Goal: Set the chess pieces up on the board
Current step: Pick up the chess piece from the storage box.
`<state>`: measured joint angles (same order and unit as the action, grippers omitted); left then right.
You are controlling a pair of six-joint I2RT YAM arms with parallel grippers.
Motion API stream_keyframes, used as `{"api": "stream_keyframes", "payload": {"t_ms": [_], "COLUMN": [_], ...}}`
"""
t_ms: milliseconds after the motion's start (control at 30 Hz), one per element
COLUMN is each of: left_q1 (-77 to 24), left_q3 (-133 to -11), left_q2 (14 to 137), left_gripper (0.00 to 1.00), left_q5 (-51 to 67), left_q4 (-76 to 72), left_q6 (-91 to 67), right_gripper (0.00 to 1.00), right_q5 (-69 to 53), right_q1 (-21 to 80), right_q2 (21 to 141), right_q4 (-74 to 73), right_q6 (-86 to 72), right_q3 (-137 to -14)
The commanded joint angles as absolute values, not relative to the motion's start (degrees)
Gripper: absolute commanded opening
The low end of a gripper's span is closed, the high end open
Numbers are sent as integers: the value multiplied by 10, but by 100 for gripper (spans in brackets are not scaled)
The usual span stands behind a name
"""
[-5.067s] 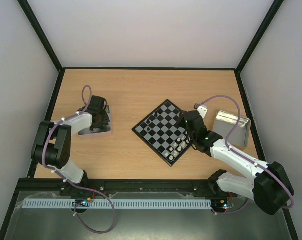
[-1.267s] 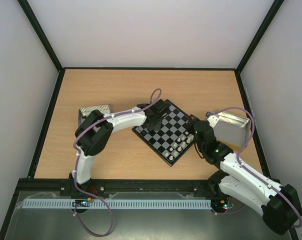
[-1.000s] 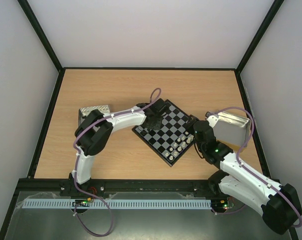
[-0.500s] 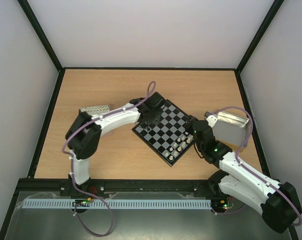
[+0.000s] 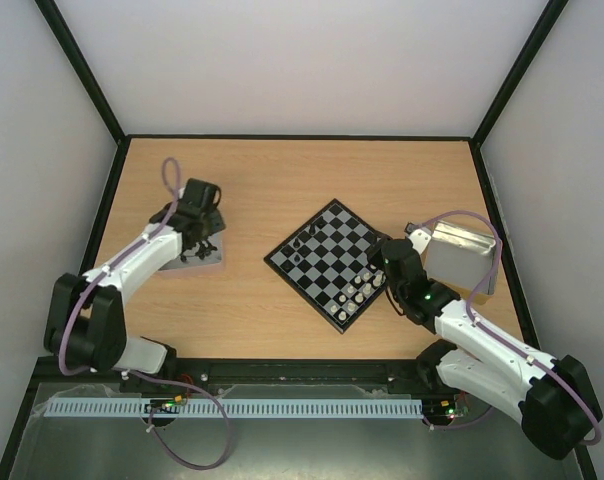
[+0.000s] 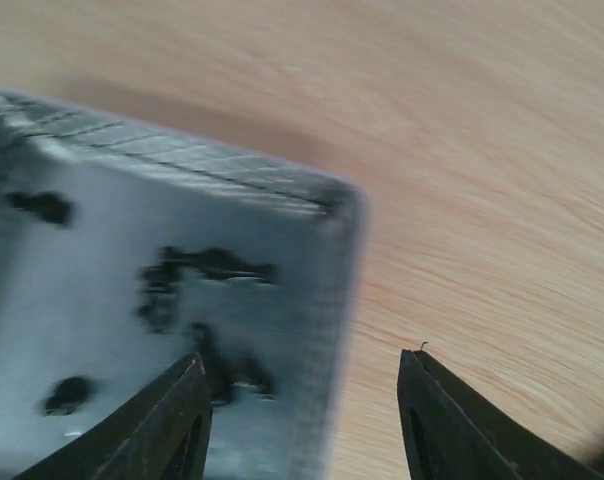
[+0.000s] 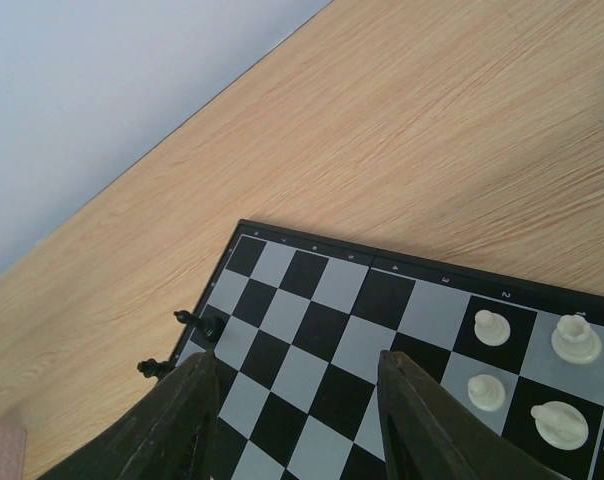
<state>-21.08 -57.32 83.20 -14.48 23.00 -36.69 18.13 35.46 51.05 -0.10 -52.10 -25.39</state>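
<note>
Left fingers [image 6: 167, 425] hang parted, empty, over the tray [image 6: 327, 270] of black pieces [image 6: 207, 265]: fetching step, so next pinch one. Right fingers [image 7: 427, 420] hover parted above the board [image 7: 312, 300].

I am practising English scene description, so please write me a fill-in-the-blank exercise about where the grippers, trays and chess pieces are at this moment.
1. The pieces in the metal tray under the left gripper are ____ in colour.
2. The white pieces stand at the corner of the board nearest the ____ gripper.
3. The right gripper hovers over the board, open and holding ____.
Missing words: black; right; nothing.
</note>
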Motion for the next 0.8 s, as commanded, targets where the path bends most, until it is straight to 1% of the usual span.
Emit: {"api": "stream_keyframes", "payload": {"t_ms": [0, 167, 300, 400, 767], "left_q1": [-142, -83, -69, -66, -49], "left_q3": [-495, -473, -475, -478, -508], "left_q2": [779, 825, 870, 892, 964], "left_gripper": [55, 53, 45, 40, 39], "left_q5": [-137, -104, -76, -80, -86], "left_q4": [162, 159, 149, 139, 122], "left_q6": [-412, -389, -372, -371, -358], "right_gripper": [43, 43, 43, 43, 43], "right_q5": [188, 185, 184, 181, 182], "right_q1": [352, 352, 352, 352, 352], "right_q2": [514, 514, 514, 513, 512], "right_q4": [13, 11, 10, 9, 9], "right_q6": [-526, -526, -526, -527, -528], "right_q3": [-267, -268, -269, -268, -263]}}
